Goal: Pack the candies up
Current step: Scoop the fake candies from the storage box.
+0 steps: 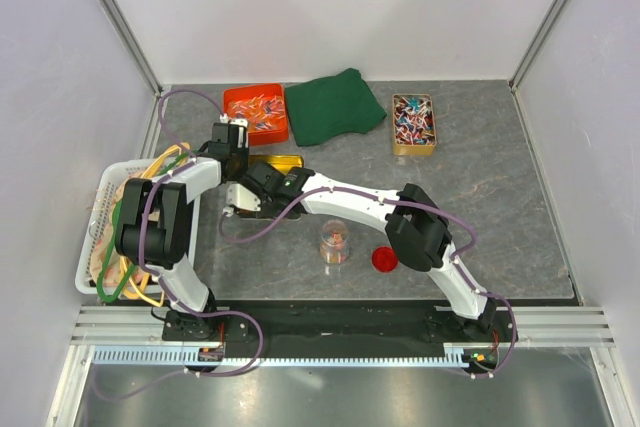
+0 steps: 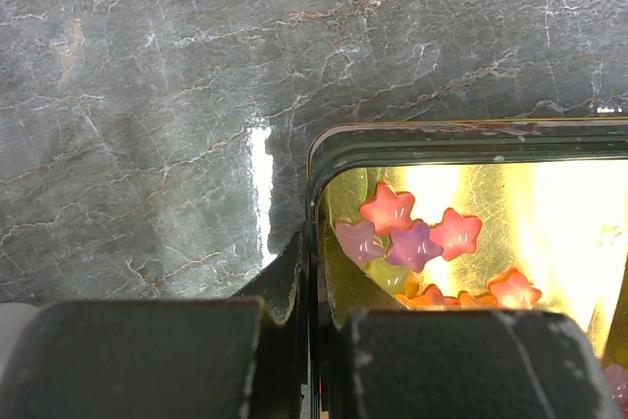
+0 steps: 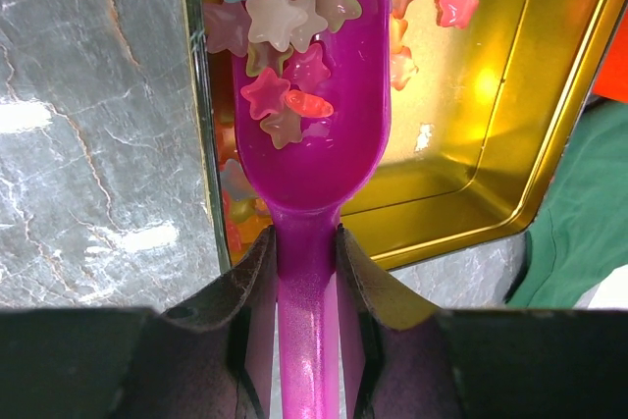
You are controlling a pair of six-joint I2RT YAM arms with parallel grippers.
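Observation:
The candies are small star-shaped pieces in pink, orange, purple and yellow, lying in a gold tin. My left gripper is shut on the tin's left wall, one finger inside and one outside. My right gripper is shut on the handle of a magenta scoop. The scoop's bowl reaches into the tin and carries several candies. In the top view both grippers meet over the tin, which the arms mostly hide. A clear jar holding some candies stands in front, its red lid beside it.
At the back stand an orange box of wrapped sweets, a folded green cloth and a wooden box of twist-wrapped sweets. A white basket with green and yellow items sits off the table's left edge.

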